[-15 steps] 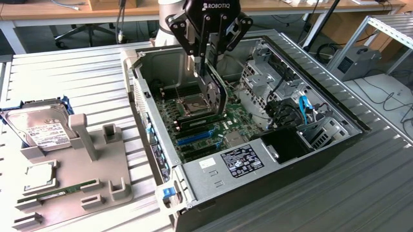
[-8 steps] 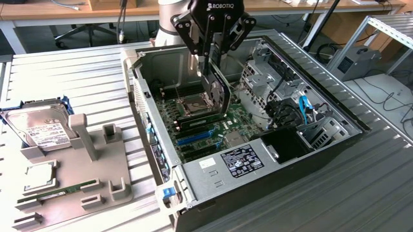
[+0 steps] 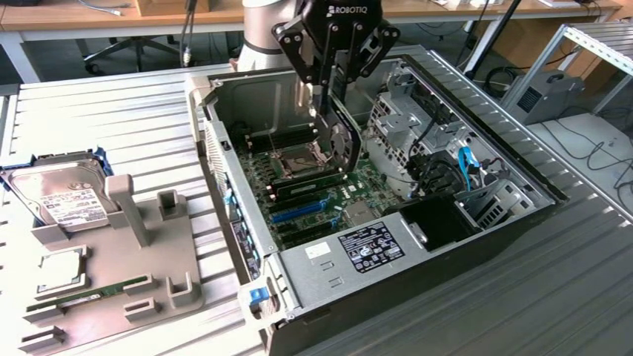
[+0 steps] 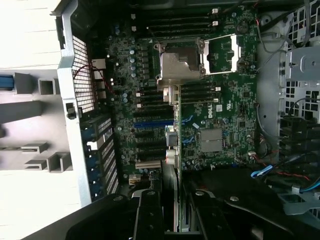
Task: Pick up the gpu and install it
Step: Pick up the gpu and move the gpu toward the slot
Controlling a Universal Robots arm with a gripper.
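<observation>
The gripper (image 3: 331,104) is clamping partway closed on the gpu (image 3: 342,148), holding it edge-down inside the open PC case (image 3: 252,96), hanging just above the motherboard (image 4: 225,110) slots.

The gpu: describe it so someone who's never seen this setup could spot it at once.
Start at the open computer case on the table. Inside it, below the gripper, the gpu hangs on edge above the motherboard. It is the only dark card clamped by the gripper, not seated in a slot.
</observation>
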